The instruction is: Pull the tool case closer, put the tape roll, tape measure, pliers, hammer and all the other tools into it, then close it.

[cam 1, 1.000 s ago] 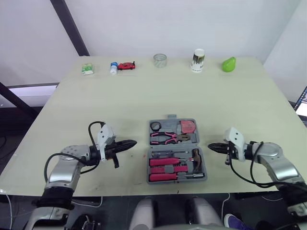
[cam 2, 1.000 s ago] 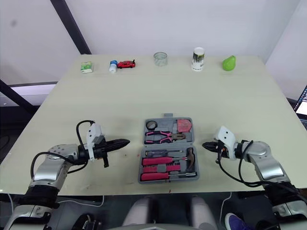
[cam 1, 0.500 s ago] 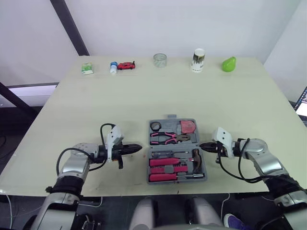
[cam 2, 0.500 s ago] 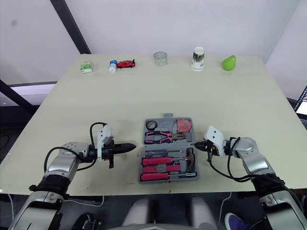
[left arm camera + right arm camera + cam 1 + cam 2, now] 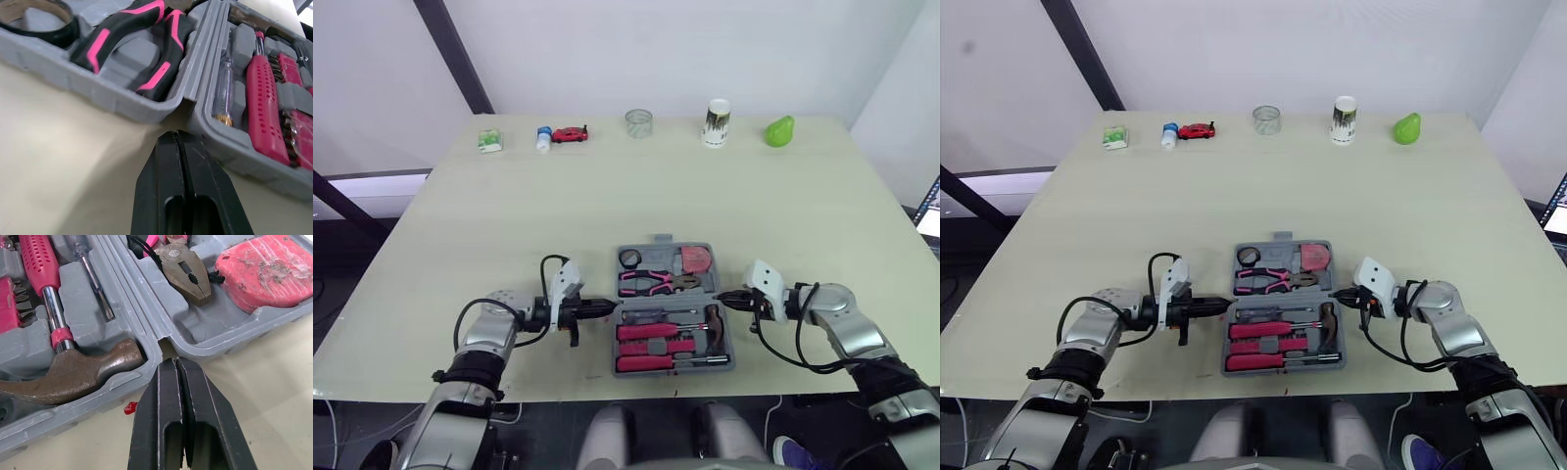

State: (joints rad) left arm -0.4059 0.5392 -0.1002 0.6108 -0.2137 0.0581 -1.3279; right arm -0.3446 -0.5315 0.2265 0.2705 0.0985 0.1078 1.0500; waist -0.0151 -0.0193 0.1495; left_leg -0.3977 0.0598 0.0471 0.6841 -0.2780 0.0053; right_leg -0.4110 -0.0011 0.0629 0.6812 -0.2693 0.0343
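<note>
Tool case (image 5: 674, 308) lay open and flat near the front edge of the desk (image 5: 607, 196), between your two arms, so the pulling-in looked done. Its far half held the tape roll (image 5: 630, 258), the pliers (image 5: 651, 282) and the red tape measure (image 5: 696, 259). Its near half held the hammer (image 5: 714, 321) and the pink-handled screwdrivers (image 5: 651, 331), each seated in a moulded slot. Judging from that, the packing seemed finished, and what was left was to fold one half over the other and shut it. The things along the far edge, a toy car (image 5: 571, 134), a glass (image 5: 639, 122), a cup (image 5: 718, 122) and a green pear (image 5: 780, 131), did not look like tools.

Your left arm reached in low from the left, forearm nearly level with the desk. The left claw (image 5: 612, 305) pointed at the case's left side, its tip right at the hinge seam between the halves. Its fingers (image 5: 166, 176) were pressed fully together and held nothing. Your right arm mirrored it, with the right claw (image 5: 724, 298) at the seam on the right side, beside the hammer head, likewise closed tight and empty. You could not tell whether either tip touched the plastic.
</note>
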